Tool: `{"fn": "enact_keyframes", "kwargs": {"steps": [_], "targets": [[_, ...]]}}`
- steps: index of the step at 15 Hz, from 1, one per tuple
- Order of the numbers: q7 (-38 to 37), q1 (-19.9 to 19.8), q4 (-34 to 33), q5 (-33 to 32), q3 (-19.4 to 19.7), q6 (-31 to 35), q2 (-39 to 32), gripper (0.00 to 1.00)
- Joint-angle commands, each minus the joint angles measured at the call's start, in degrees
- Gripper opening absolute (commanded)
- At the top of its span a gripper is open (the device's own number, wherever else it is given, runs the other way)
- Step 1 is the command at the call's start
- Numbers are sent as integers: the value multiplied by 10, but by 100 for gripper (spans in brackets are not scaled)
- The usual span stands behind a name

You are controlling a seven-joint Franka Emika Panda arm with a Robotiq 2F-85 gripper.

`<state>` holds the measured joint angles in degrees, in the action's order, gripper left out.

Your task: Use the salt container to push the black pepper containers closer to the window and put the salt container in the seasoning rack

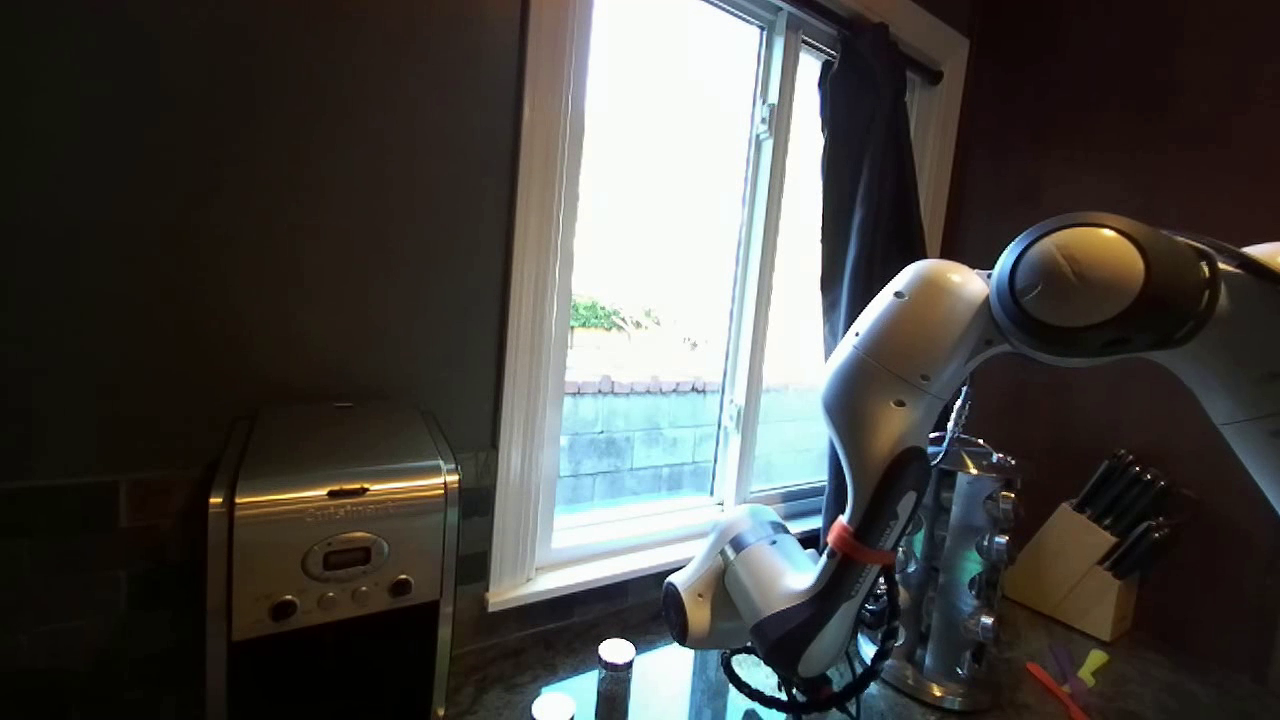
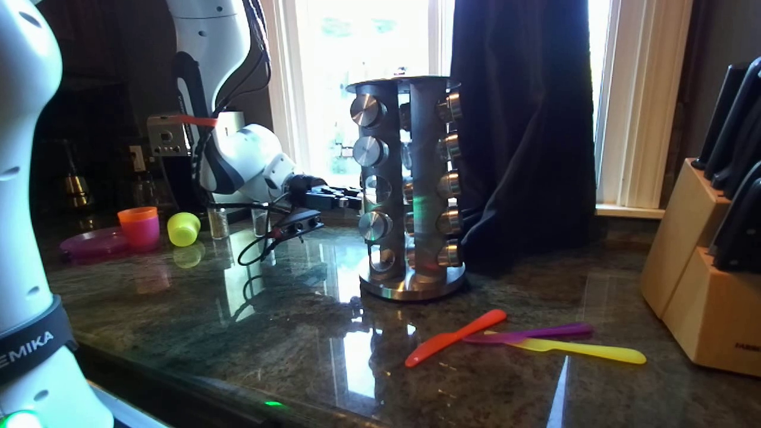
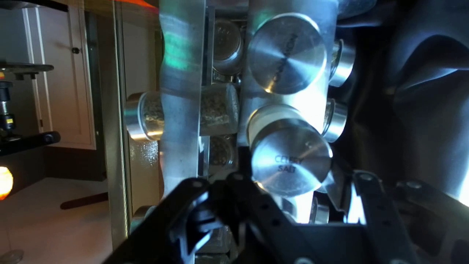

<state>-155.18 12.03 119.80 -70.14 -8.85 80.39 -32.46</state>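
All views are showing the seasoning rack (image 2: 427, 178), the wrist view from very near; both exterior views are facing the window (image 1: 670, 250).

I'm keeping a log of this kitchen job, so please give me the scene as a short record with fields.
Hand: at the seasoning rack, jaws either side of the celery salt jar; whether they press on it is unclear
Rack: upright on the counter, holding metal-lidded jars
Pepper containers: likely the two upright lidded shakers, standing apart on the counter
Window: bright, white-framed, dark curtain along one side
Also on the counter: red knife, purple knife, yellow knife, wooden knife block
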Motion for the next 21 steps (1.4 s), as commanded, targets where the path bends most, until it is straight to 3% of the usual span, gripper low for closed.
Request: {"fn": "enact_keyframes", "kwargs": {"steps": [1, 15, 16, 17, 20, 21], "targets": [[-20, -19, 24, -7, 6, 34, 9, 25], [-20, -40, 38, -10, 12, 52, 19, 25], [-20, -40, 39, -10, 12, 53, 20, 75], [-22, -39, 40, -12, 11, 55, 21, 77], [-21, -44, 52, -16, 13, 76, 25, 98], [-21, -44, 55, -17, 13, 79, 26, 100]]}}
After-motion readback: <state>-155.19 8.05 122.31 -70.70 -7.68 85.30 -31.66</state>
